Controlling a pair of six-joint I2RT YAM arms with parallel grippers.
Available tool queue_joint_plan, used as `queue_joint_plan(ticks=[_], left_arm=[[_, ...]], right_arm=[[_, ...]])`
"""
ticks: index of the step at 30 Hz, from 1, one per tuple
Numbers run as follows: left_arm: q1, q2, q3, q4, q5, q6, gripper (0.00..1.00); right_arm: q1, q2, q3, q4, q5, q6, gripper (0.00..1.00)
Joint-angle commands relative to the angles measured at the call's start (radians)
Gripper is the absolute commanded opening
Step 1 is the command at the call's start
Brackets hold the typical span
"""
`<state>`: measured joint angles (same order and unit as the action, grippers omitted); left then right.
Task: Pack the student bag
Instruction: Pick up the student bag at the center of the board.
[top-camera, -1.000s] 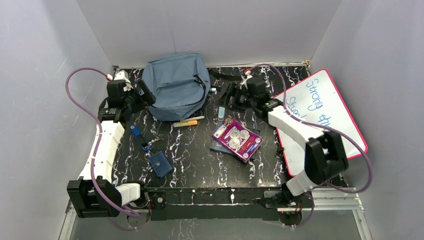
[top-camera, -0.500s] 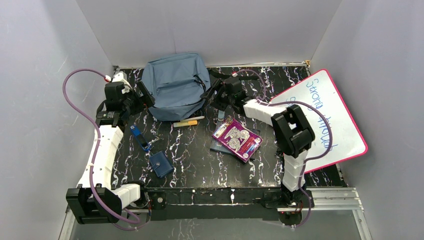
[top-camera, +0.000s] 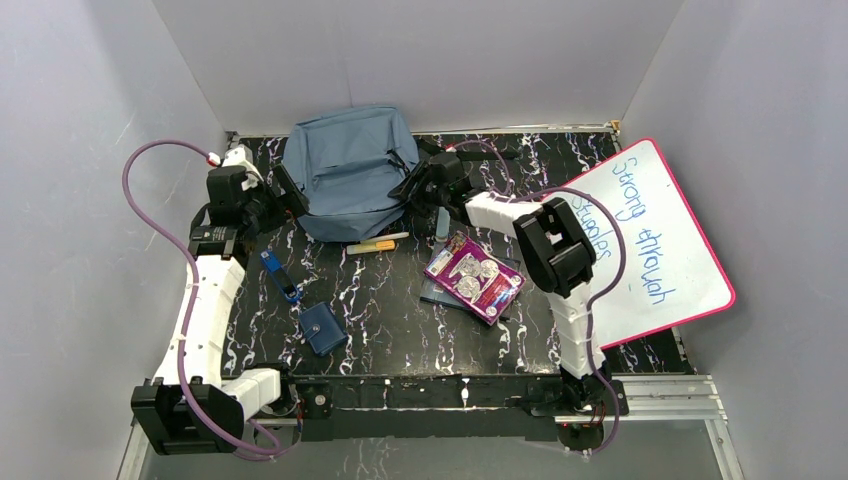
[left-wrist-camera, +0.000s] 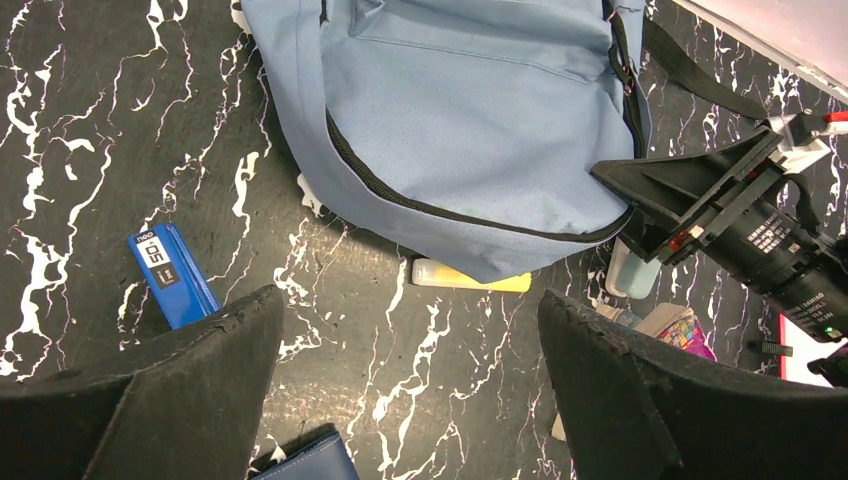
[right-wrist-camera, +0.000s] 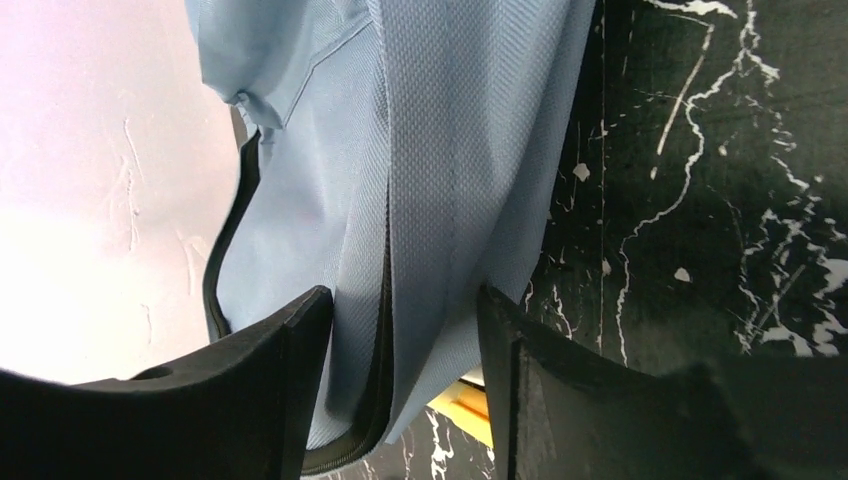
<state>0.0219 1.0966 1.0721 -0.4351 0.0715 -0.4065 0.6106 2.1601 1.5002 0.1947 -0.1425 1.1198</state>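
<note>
Your bag (top-camera: 350, 170) lies far-centre on the table (top-camera: 400, 330), its near edge hiding part of a yellow marker (left-wrist-camera: 470, 277). R gripper (right-wrist-camera: 402, 295) straddles its right edge; can't tell if it pinches. L gripper (left-wrist-camera: 408, 300) gapes, nothing in it. Whiteboard (top-camera: 660, 250), right: "Strong through", 2nd line partly cut off by R arm (top-camera: 555, 250).

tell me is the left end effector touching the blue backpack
Apart. In the left wrist view, bare table separates the backpack from the fingers of the left end effector.

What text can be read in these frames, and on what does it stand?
"Strong through": handwritten on the whiteboard; its second line is partly hidden.
Blue case: label too small to read for sure.
Purple packet: print too blurred to read.
</note>
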Motion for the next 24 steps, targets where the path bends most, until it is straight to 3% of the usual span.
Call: queue_joint_plan(ticks=[1,6,9,14,24], left_arm=[[-0.003,-0.030,-0.001,-0.020,-0.001,0.004,0.94],[-0.004,-0.036,-0.003,-0.020,-0.001,-0.002,0.94],[-0.003,-0.040,-0.001,-0.025,-0.008,0.001,0.94],[-0.003,-0.044,-0.001,-0.027,-0.019,0.004,0.94],[-0.003,-0.035,-0.004,-0.027,-0.017,-0.006,0.94]], right_arm=[[0.007,0.049,0.117,-0.001,-0.054,-0.038,0.58],[0.006,0.075,0.245,-0.029,-0.100,-0.118,0.24],[0.006,0.076,0.348,-0.067,-0.112,-0.180,0.12],[0.006,0.046,0.448,-0.065,-0.120,-0.207,0.00],[0.007,0.066,0.580,-0.002,-0.151,-0.154,0.00]])
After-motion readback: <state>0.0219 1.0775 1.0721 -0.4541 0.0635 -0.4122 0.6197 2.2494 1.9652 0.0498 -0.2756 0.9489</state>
